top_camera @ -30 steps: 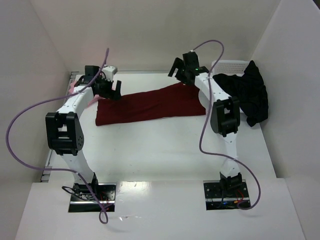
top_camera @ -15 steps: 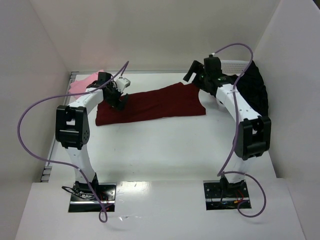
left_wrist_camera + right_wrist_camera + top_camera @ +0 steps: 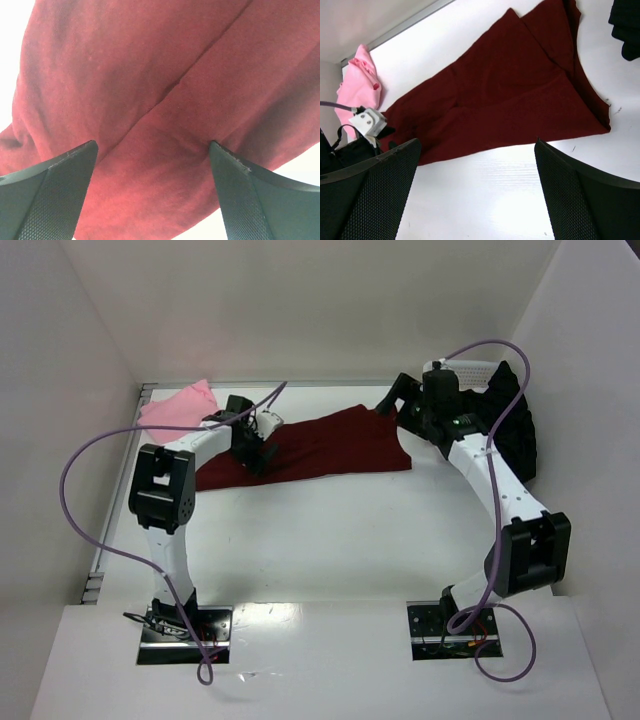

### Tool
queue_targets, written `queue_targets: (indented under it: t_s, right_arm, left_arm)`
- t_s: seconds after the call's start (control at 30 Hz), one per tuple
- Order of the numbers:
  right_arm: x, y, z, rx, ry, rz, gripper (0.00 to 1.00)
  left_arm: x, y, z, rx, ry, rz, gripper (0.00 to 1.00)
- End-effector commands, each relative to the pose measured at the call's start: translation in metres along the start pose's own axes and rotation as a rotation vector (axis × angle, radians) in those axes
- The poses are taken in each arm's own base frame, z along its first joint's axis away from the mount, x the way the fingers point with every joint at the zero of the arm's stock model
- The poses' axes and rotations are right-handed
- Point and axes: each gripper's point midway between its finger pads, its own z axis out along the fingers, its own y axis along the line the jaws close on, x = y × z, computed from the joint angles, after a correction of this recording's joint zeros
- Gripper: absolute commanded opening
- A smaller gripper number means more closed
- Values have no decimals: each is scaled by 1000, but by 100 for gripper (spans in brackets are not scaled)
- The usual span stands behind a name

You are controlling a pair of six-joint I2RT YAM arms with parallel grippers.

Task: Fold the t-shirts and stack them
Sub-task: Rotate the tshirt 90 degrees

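Observation:
The dark maroon t-shirt lies folded in a long strip across the back of the table; it fills the left wrist view and shows in the right wrist view. My left gripper is open, low over the strip's left part, fingers apart over the cloth. My right gripper is open and empty, held above the strip's right end. The light pink t-shirt lies crumpled at the back left, also in the right wrist view. The black t-shirt hangs over the basket at the right.
A white mesh basket stands at the back right under the black shirt. White walls close the table on the left, back and right. Purple cables loop from both arms.
My left gripper has moved right and down onto the left part of the maroon strip. My right gripper has moved right, away from the shirt's end. The pink shirt is less hidden now.

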Motion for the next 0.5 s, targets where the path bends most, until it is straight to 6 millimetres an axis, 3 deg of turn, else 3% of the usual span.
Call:
queue_targets:
  t_s: [0.0, 0.2, 0.23, 0.3, 0.33, 0.47]
  right_arm:
    - [-12, 8, -13, -34, -59, 3, 100]
    - [10, -9, -6, -13, -31, 3, 100]
    - [26, -21, -2, 13, 4, 17, 100]
    - [31, -26, -3, 18, -7, 28, 100]
    - [45, -37, 1, 42, 23, 37, 100]
    - [56, -42, 4, 43, 42, 48, 100]
  left_arm:
    - [16, -18, 6, -15, 101, -23, 100]
    - [36, -60, -12, 33, 161, -122, 100]
    - [38, -74, -14, 58, 170, -172, 100]
    - [51, -90, -21, 69, 199, -212, 100]
    - [54, -107, -25, 95, 216, -238, 100]
    - [67, -150, -44, 147, 279, -314, 100]
